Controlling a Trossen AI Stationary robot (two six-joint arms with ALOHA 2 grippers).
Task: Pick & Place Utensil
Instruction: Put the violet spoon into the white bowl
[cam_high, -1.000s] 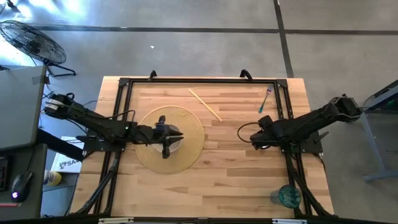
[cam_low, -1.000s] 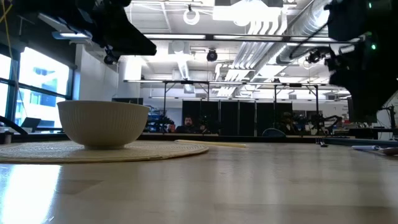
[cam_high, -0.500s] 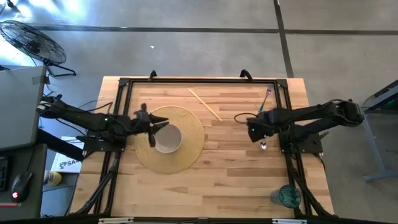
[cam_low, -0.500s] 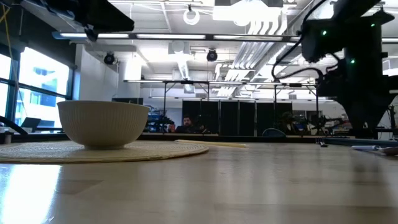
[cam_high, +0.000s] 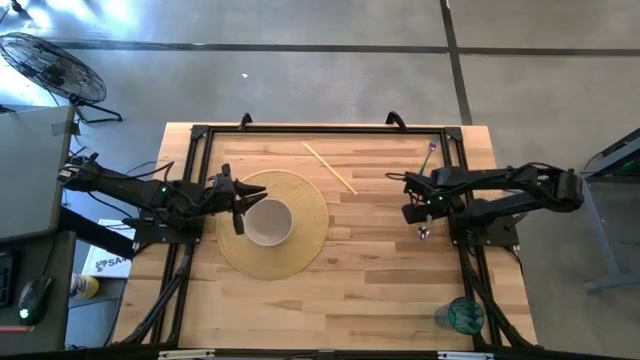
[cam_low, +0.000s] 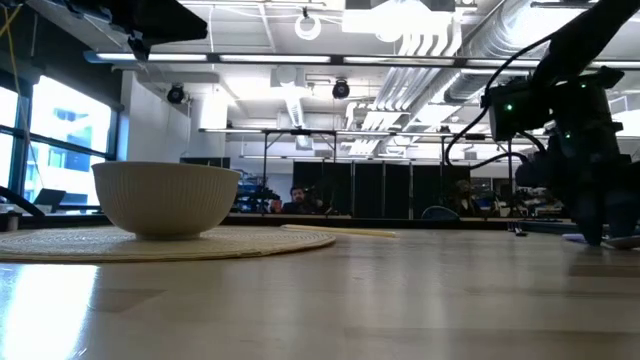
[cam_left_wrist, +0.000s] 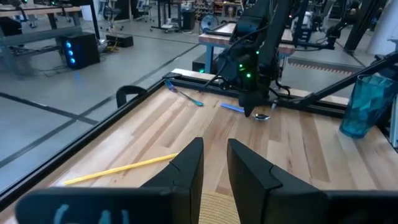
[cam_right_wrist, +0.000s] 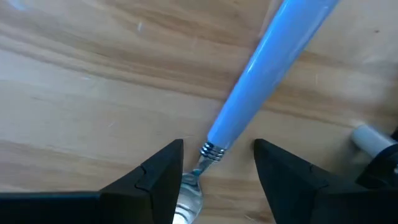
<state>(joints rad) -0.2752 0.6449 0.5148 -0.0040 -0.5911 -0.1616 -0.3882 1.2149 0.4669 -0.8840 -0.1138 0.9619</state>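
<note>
Worktop (cam_high: 380, 290): a pale wooden slab inside a black frame, seen whole from above.
Right tool (cam_right_wrist: 214, 171): it hung low over the right side of the worktop, pointing down, its two dark fingers (cam_right_wrist: 158, 174) standing apart on either side of the spoon's neck. A gap showed between each finger and the spoon, so the tool was open around it and gripped nothing.
Spoon (cam_right_wrist: 267, 68): blue-handled with a metal bowl end, it lay flat on the wood on the right side of the worktop, just inside the frame rail. In the high view only its metal end (cam_high: 424, 233) showed below the right tool (cam_high: 418, 212).
Left tool (cam_left_wrist: 214, 171): it hovered above the worktop at the left edge of the mat, just beside the bowl and aimed across the worktop toward the right arm. Its fingers (cam_left_wrist: 186, 168) stood a narrow way apart with nothing between them.
Bowl (cam_high: 268, 222): white and ribbed, upright on the round woven mat (cam_high: 300, 255), left of the worktop's middle.
Chopstick (cam_high: 330, 167): a pale thin stick lying slantwise on the far middle of the worktop, well apart from both tools.
Second utensil (cam_high: 428, 160): a slim, teal-handled piece lay near the far right corner, by the frame; its kind could not be told.
Tumbler (cam_high: 463, 315): blue-green glass, upright near the worktop's near right corner.
</note>
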